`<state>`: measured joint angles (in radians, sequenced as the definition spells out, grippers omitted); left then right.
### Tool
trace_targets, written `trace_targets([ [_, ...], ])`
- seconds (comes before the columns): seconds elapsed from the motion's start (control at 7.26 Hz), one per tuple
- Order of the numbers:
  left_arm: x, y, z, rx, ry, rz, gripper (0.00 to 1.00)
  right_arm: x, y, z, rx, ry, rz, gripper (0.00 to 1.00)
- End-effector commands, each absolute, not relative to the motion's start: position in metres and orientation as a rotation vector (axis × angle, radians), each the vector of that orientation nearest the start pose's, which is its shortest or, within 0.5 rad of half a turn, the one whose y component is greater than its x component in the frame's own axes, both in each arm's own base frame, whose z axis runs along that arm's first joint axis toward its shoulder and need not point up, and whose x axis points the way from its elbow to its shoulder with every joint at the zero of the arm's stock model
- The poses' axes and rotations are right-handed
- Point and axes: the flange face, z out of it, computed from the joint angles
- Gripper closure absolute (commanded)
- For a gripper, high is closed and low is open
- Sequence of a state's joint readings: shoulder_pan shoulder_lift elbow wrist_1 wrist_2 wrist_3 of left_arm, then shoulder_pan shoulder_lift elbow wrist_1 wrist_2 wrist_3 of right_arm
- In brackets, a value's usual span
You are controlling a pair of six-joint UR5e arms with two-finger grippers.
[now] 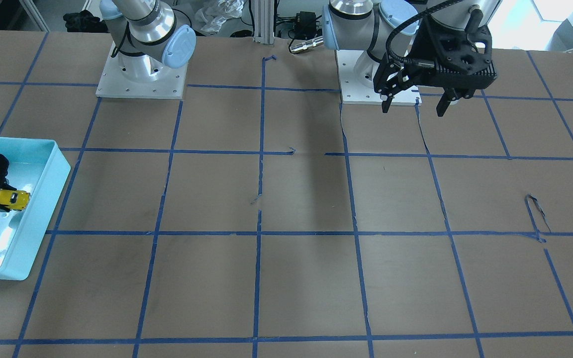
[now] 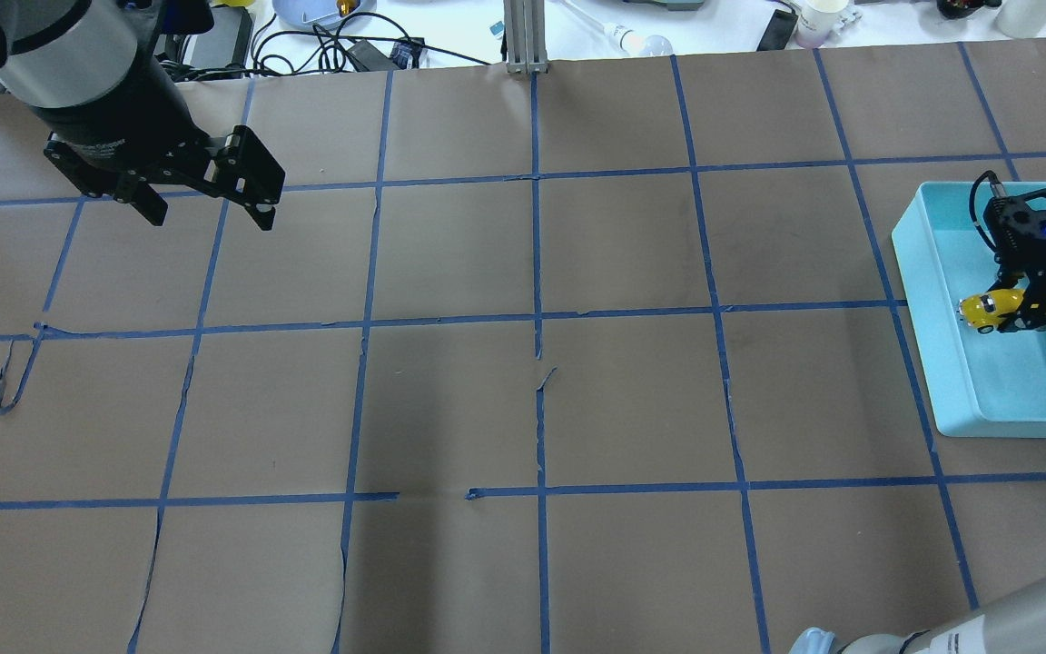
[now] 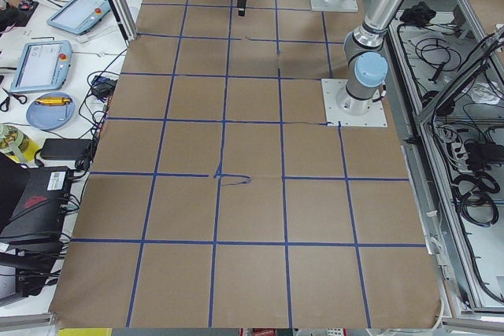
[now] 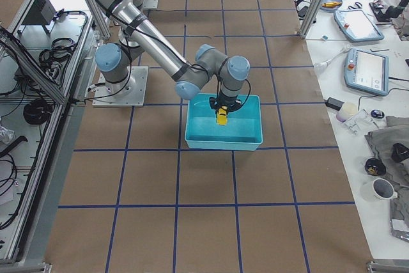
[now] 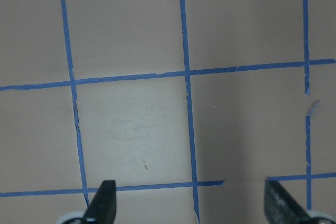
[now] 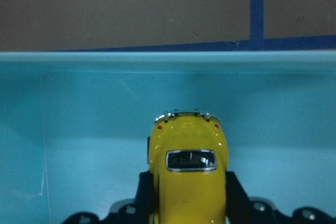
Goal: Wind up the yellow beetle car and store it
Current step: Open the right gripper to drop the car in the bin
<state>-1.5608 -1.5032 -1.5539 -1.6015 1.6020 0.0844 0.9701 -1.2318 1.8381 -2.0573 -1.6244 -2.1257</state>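
Note:
The yellow beetle car is a small glossy toy held between my right gripper's dark fingers. My right gripper is shut on the car inside the light blue tray at the table's right end. The car sticks out sideways from the gripper, low over the tray floor. I cannot tell whether its wheels touch the floor. The exterior right view shows the car in the tray. My left gripper is open and empty, high over the far left of the table.
The brown table has a blue tape grid with a few torn strips. The two arm bases stand at the robot's edge. A side bench holds teach pendants and cables.

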Motion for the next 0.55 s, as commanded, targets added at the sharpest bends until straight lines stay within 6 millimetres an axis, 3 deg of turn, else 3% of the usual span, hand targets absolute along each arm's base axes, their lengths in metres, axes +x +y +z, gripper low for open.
trace_targets([
  [0.0, -0.127, -0.467, 0.526, 0.118, 3.105, -0.081, 0.0, -0.208, -0.53, 0.231, -2.085, 2.211, 0.108, 0.0],
  [0.28, -0.126, -0.468, 0.525, 0.116, 3.105, -0.076, 0.0, -0.211, -0.534, 0.255, -2.085, 2.342, 0.086, 0.0],
  [0.41, -0.125, -0.468, 0.525, 0.116, 3.105, -0.079, 0.0, -0.207, -0.529, 0.285, -1.97, 2.5, 0.069, 0.0],
])
